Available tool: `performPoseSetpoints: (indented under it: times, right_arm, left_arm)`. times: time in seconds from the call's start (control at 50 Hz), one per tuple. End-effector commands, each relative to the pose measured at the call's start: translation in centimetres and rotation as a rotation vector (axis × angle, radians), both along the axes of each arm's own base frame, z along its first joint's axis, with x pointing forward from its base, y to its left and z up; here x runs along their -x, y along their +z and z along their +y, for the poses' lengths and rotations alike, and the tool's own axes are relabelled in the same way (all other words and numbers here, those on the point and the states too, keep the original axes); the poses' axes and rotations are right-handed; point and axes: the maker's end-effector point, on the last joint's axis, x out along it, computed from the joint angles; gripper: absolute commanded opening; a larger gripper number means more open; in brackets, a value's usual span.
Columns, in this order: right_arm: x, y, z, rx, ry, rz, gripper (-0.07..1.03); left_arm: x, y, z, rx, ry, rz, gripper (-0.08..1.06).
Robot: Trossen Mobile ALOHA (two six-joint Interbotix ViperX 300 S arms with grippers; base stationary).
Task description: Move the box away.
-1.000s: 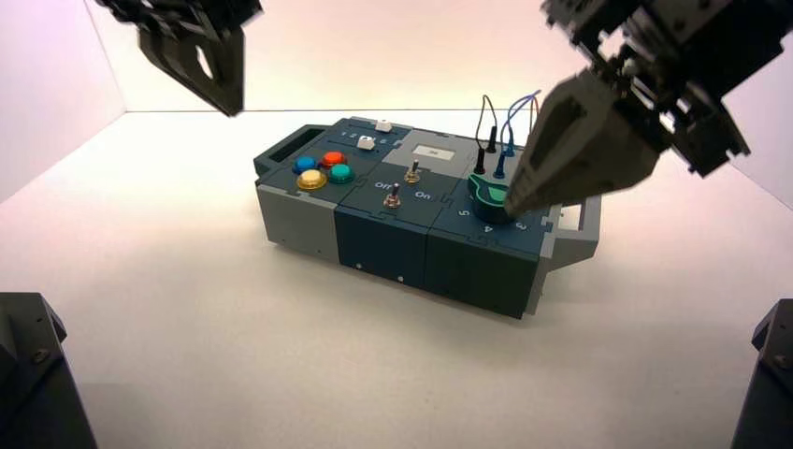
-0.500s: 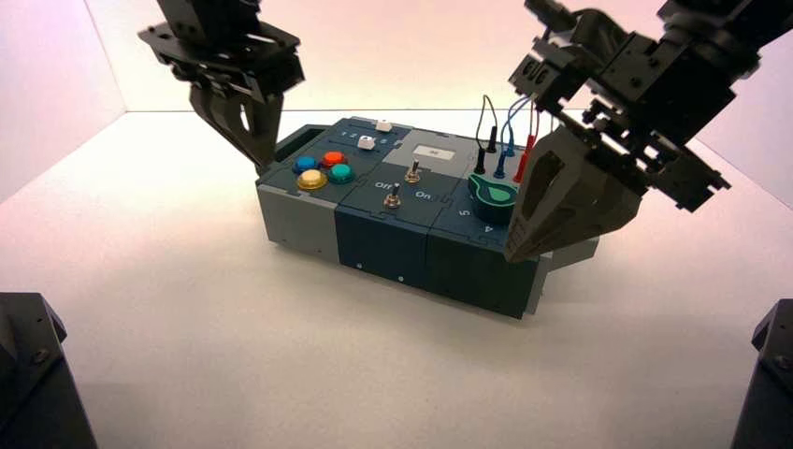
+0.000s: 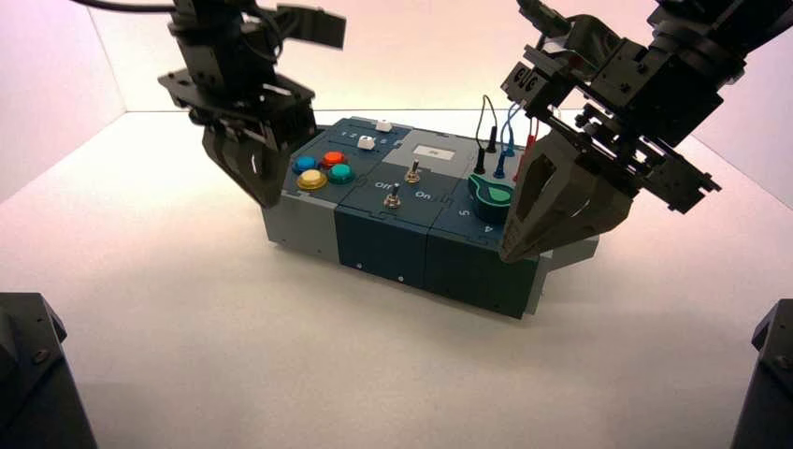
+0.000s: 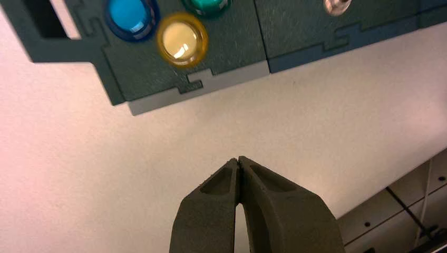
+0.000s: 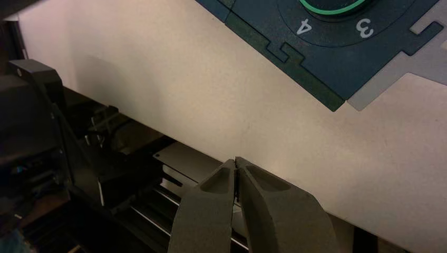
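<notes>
Blue-grey box (image 3: 383,253) lies beyond both closed end effectors (image 4: 239,158) (image 5: 235,159).

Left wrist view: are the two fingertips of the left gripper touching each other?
Touching. The left wrist view shows the left gripper with its two tips meeting, no gap between them.

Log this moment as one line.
left gripper: shut, near box's left end | right gripper: shut, near box's right end | box: on table
</notes>
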Motion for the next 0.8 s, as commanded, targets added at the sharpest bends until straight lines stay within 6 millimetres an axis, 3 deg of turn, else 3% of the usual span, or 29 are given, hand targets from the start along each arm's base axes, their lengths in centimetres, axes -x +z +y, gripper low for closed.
performPoseSetpoints:
  times: [0.02,0.8]
  right_arm:
    - [-0.2,0.2,0.4,-0.008,0.003,-0.005,-0.02]
    - [-2.3,-2.7,1.7,0.090,0.040,0.058,-0.02]
  left_arm:
    - [-0.2,0.0,-0.6,0.005,-0.017,-0.006,-0.03]
    - [-1.9,-2.5,-1.9,-0.018,-0.020,0.013,-0.03]
